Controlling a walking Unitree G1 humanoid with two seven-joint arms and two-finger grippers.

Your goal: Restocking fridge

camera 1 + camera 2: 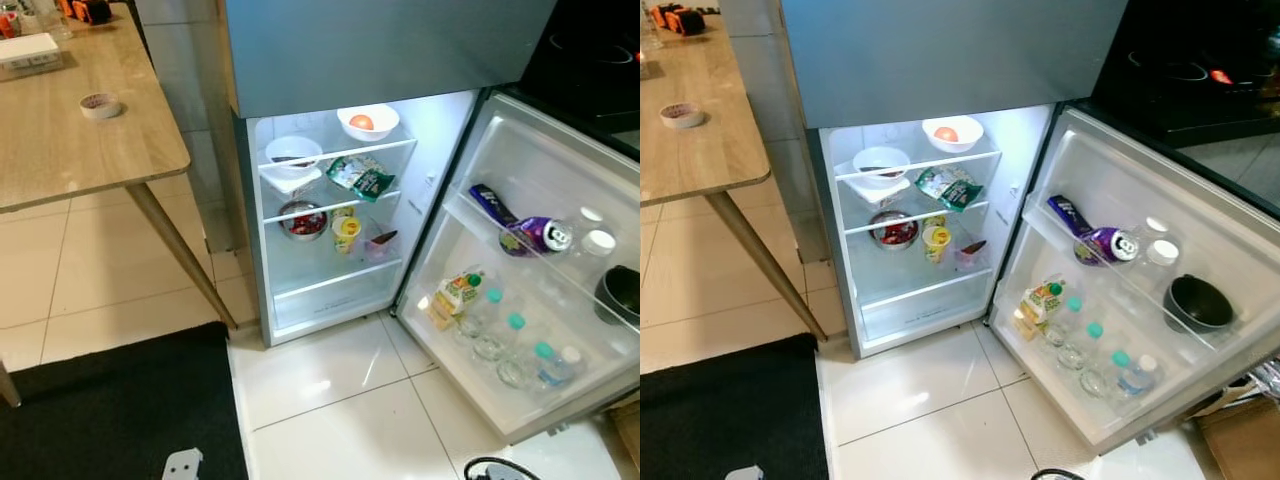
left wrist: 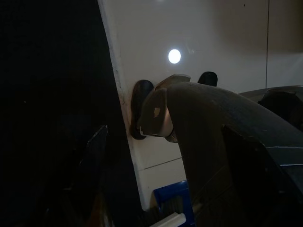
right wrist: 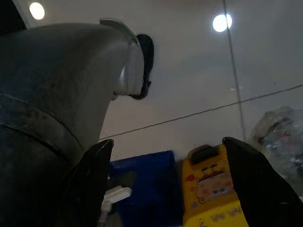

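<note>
below, open fridge (image 1: 330, 200) well ahead, yellow carton (image 3: 208, 187) between right gripper (image 3: 168, 175) spread fingers

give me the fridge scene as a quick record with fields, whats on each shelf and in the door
fridge: lower door swung open to the robot's right
top shelf: white bowl holding an orange-red fruit; a second white bowl just below
middle shelf: green snack bag
lower shelf: metal bowl with red food, yellow cup
door upper rack: purple can lying on its side, dark blue packet, black pot
door lower rack: juice carton, clear bottles with teal caps
table: wooden, left of the fridge, tape roll on it
end effectors: both open, arms moving
</note>
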